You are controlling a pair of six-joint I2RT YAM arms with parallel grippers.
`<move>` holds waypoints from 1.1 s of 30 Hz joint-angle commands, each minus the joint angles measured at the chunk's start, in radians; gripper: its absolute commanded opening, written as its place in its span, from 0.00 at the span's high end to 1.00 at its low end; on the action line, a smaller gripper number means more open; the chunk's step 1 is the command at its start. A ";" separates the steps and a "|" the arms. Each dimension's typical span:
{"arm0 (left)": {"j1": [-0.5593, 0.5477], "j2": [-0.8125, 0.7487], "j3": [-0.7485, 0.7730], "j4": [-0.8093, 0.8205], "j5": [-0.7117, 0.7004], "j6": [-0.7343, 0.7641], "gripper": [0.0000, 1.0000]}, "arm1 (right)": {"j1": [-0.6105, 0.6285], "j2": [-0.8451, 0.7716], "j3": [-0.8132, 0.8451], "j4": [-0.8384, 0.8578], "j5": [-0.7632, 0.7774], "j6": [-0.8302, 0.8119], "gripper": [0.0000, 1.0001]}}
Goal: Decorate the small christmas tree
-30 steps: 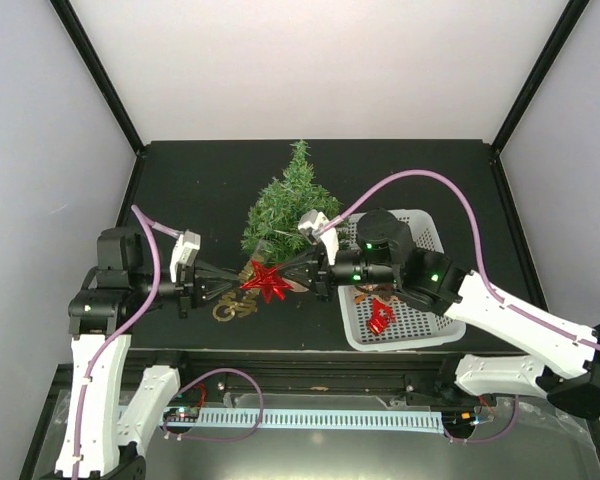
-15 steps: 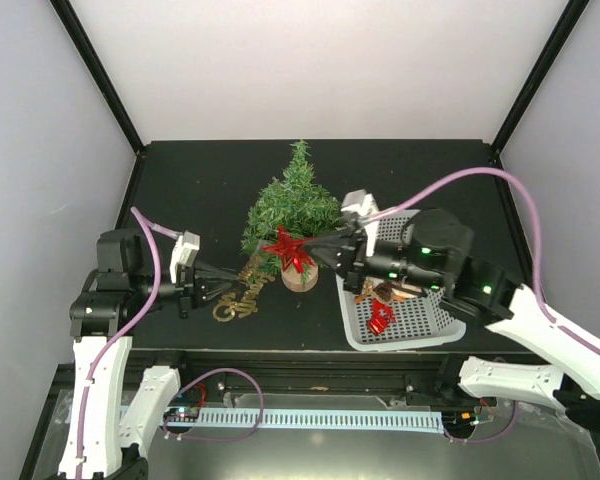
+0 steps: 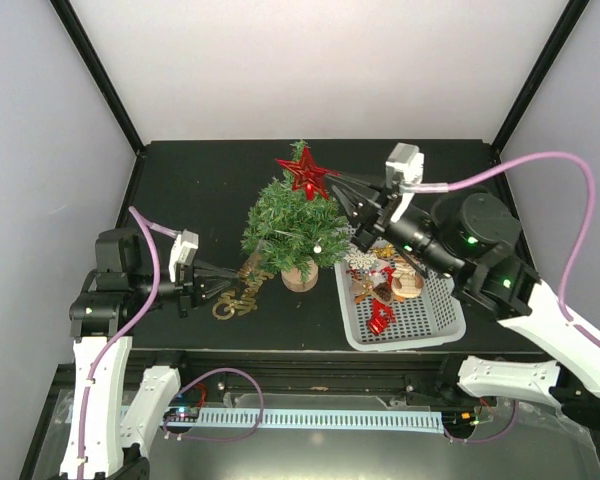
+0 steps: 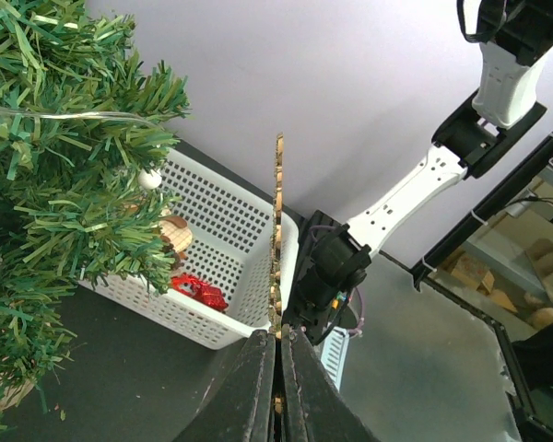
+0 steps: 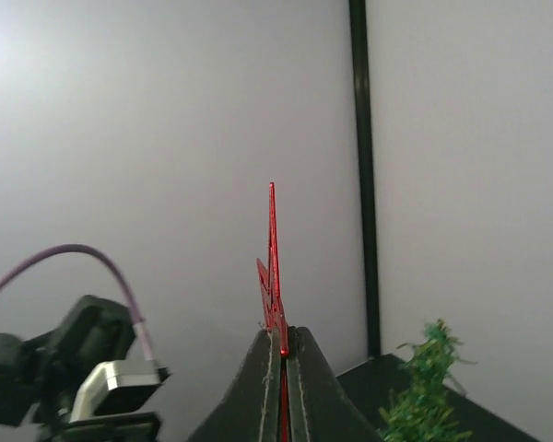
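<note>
As right jaws grip the red star point(image 3: 303, 172) edge-on, tree point(image 3: 280, 215) stands near.

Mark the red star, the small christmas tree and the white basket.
red star point(image 3: 302, 172), top external view, centre of the star.
small christmas tree point(image 3: 288, 215), top external view, middle branches.
white basket point(image 3: 425, 318), top external view, bare perforated floor.

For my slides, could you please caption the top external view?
The right gripper holds a red star over the small christmas tree; the left gripper grips a gold ornament.
</note>
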 commanded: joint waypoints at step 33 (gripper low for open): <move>0.012 -0.018 0.002 0.037 0.037 -0.001 0.98 | -0.176 0.239 0.105 0.277 0.038 -0.016 0.99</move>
